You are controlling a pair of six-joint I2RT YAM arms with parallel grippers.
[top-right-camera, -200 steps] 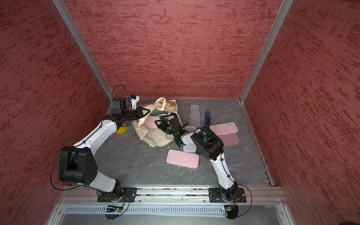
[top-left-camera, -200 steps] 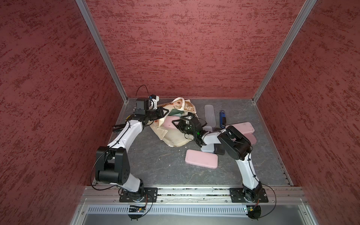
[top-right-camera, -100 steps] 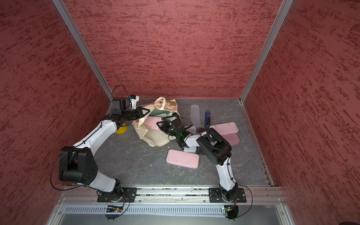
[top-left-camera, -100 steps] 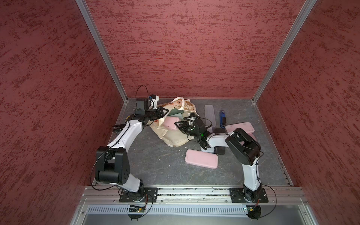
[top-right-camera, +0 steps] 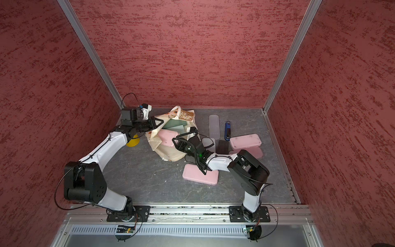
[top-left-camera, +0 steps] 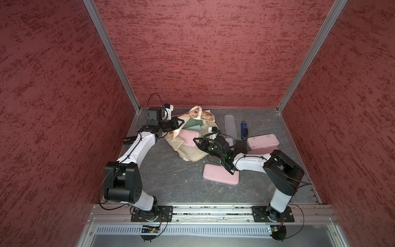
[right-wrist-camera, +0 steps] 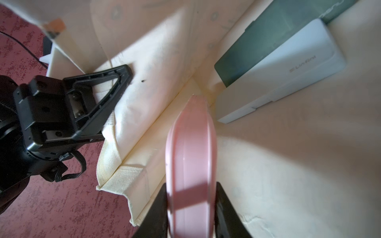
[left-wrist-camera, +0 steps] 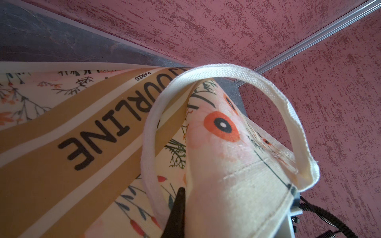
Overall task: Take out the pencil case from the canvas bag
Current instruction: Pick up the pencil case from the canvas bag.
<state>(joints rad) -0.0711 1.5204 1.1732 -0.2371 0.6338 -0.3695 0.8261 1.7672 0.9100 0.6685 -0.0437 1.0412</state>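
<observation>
The canvas bag is cream, with orange flowers, thin dark twigs and tan stripes carrying black letters. The pencil case in it is pale pink, a second case dark green, a third case white. The desk is veined grey, the walls mottled red.

The left arm and right arm share white link shells, black joint housings and thin black cables looped alongside. Black screwed base plates sit on an aluminium rail at 6 o'clock. A green light marks the right wrist. The left gripper bears black fingers, open triangular frames with screws.
</observation>
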